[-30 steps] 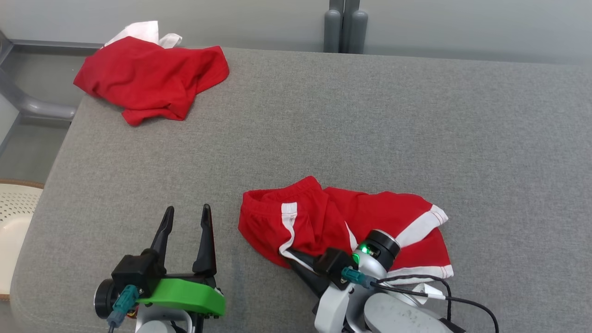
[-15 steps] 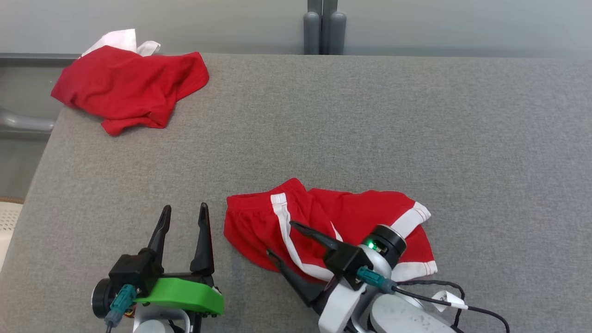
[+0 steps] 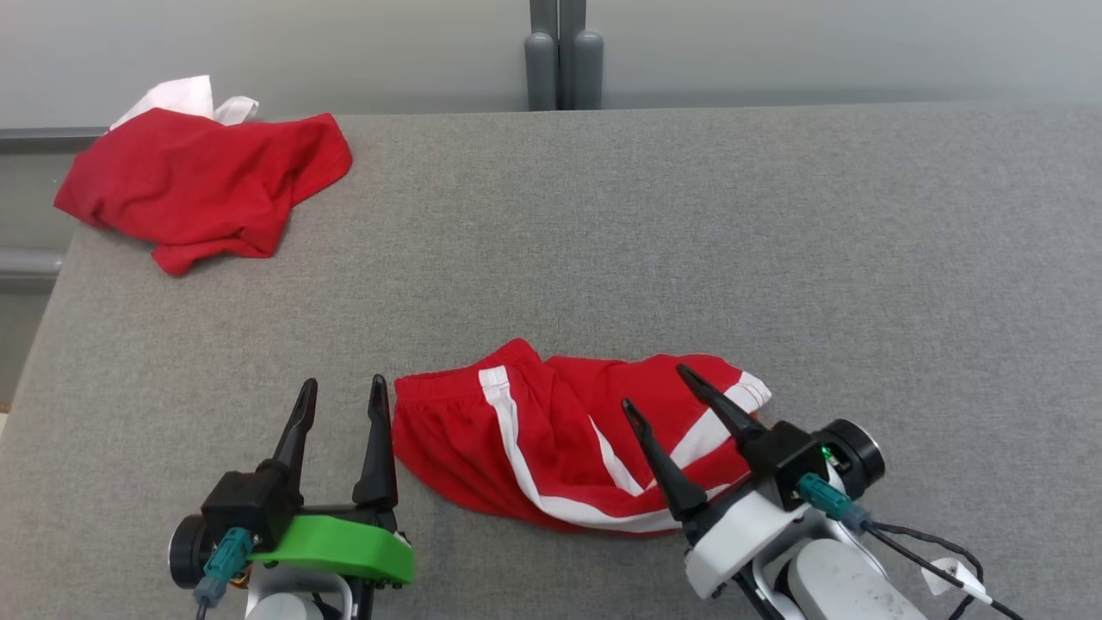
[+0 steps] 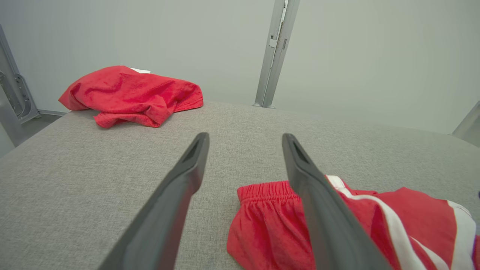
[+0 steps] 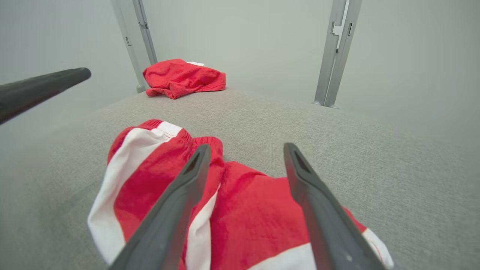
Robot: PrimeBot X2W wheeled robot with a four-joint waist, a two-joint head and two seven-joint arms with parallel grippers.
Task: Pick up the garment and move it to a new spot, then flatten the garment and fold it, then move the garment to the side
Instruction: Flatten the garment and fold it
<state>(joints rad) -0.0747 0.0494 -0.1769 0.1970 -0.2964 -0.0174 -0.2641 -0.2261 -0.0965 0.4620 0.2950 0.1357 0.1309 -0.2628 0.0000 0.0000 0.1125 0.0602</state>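
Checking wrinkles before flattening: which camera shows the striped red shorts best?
The head view: the striped shorts lie whole from above, only the right end effector overlapping one end. The left wrist view catches just their waistband end, cut by a finger and the frame. The right wrist view is close, partly blocked by fingers.

Two red garments (image 3: 560,430) (image 3: 198,185), two pincers (image 3: 343,381) (image 3: 655,387), one grey surface (image 3: 689,241).
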